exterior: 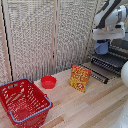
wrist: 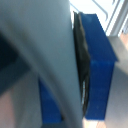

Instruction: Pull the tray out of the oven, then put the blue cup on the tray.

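I had the arm up at the exterior view's right, with the gripper (exterior: 103,42) directly over the blue cup (exterior: 102,47), which hung just beneath it, clear of any surface. In the wrist view the blue cup (wrist: 97,70) filled most of the picture, and a dark finger pad (wrist: 82,70) lay flat against its wall, so I judged the gripper clenched on the cup, though blur hid the second finger. The tray (exterior: 111,62) sat below the gripper and a little toward the exterior view's right, drawn forward and resting over the oven's lowered door; only a sliver of the oven (exterior: 120,49) showed at the frame's edge behind the gripper.

From that I took the pull-out step as done and the placing step as the one in hand. The next move, as I saw it, called for carrying the cup over the bars and lowering it straight, keeping it upright so its base would sit across several bars rather than tip between them, then letting go only once it rested. The yellow-red box (exterior: 80,78), red bowl (exterior: 48,81) and red basket (exterior: 22,102) stood well away from the gripper, out of that path.
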Controlling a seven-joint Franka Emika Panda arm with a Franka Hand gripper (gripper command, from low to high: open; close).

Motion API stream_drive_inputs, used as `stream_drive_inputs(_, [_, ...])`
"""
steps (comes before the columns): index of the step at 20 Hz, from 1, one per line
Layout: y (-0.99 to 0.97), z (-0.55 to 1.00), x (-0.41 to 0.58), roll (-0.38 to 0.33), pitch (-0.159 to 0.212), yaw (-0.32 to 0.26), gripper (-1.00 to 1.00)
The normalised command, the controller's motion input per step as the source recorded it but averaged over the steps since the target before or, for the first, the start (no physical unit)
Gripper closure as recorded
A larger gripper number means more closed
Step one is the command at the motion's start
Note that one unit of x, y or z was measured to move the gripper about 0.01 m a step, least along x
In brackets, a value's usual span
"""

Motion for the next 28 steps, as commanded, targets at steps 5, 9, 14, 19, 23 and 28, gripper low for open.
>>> stream_drive_inputs(5, [-0.31, 0.01, 0.126, -0.005, -0.041, 0.016, 1.00])
stream_drive_inputs(9, [-0.41, 0.05, 0.207, 0.000, -0.027, 0.037, 1.00])
stream_drive_inputs(14, [-0.12, -0.01, 0.034, 0.000, 0.037, 0.026, 1.00])
stream_drive_inputs(19, [0.00, 0.10, 0.003, -0.017, 0.045, -0.004, -1.00])
stream_drive_inputs(23, [0.00, 0.29, 0.016, -0.028, 0.074, -0.009, -1.00])
stream_drive_inputs(28, [0.00, 0.40, 0.023, -0.070, 0.096, -0.009, -1.00])
